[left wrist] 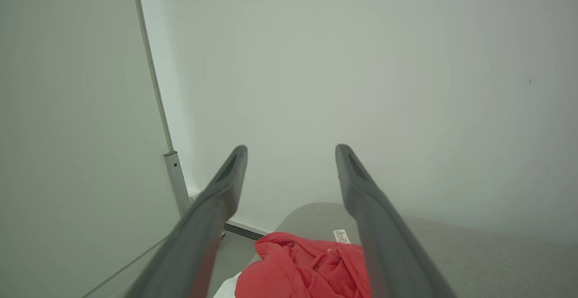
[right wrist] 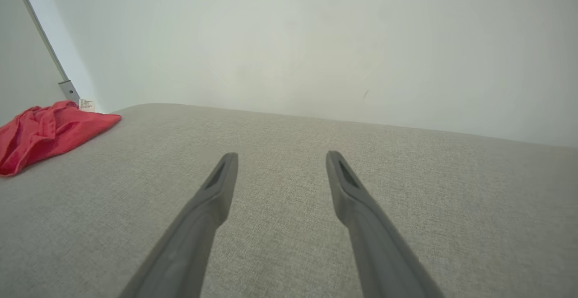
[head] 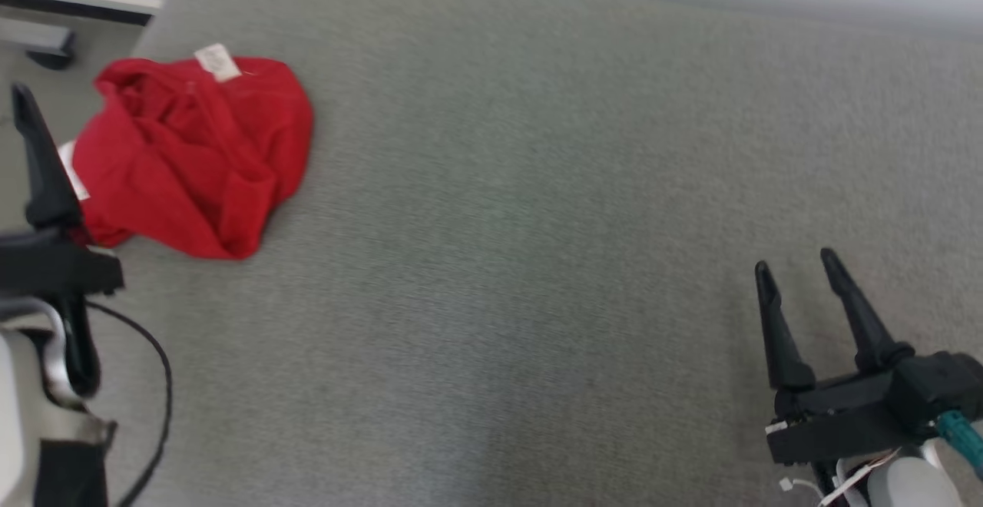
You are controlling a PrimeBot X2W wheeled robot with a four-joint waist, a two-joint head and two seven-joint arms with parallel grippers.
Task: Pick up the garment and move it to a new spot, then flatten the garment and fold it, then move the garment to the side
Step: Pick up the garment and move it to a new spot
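Left wrist view shows the left gripper (left wrist: 291,153) spread wide and empty above the crumpled red garment (left wrist: 302,271); head view places that heap at the far-left corner of the grey surface (head: 537,223); the right gripper (head: 795,263), parted and empty, sits well apart.

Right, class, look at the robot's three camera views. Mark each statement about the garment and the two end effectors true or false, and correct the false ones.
1. The garment is red and lies crumpled. True.
2. The right end effector grips the garment. False: it is open and well apart from the garment, over bare grey surface.
3. The left end effector is open. True.
4. The garment is folded flat at the middle of the surface. False: it is bunched up near the surface's far left corner.
5. A white label shows on the garment. True.
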